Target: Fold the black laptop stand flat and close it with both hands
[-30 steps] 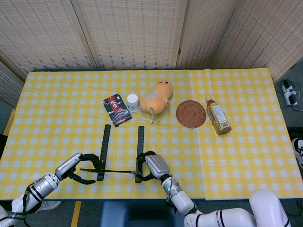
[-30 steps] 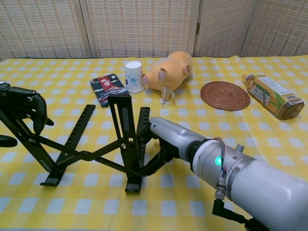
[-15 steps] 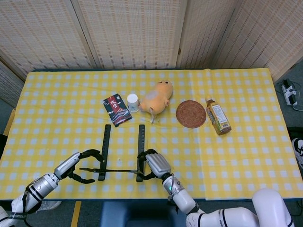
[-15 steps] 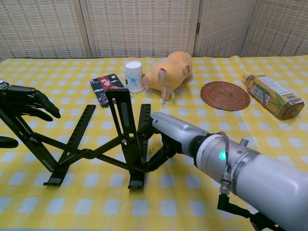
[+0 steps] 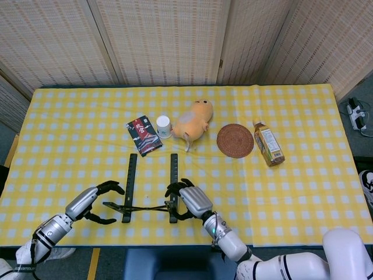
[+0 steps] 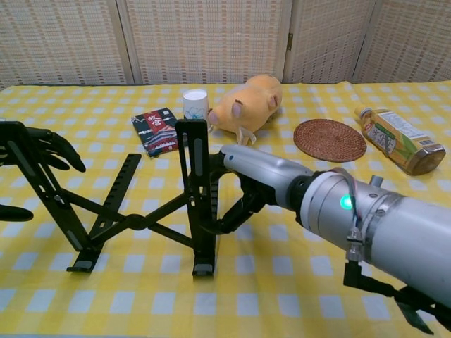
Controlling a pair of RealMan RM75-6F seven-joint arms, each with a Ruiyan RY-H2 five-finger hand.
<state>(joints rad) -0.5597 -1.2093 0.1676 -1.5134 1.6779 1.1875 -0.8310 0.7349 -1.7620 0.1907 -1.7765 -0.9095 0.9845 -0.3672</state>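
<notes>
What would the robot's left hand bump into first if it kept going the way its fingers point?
Probably the black laptop stand: the left hand points at its nearest upright arm, though depth is unclear.

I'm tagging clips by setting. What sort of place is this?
Probably a staged indoor test area, not a home: a table in a yellow checked cloth, woven screens behind it, and unrelated props such as a plush toy.

Back wall: woven folding screen panels (image 5: 163, 41) in pale beige, with wooden frames between them.
Table: long, covered by a yellow and white checked tablecloth (image 5: 303, 192) that reaches its edges.
Floor: grey, showing at the far right, where a white power strip (image 5: 355, 114) lies with cables.
Near floor: a yellow line (image 5: 93, 263) at the left.
Light: even, soft, no hard shadows.
</notes>
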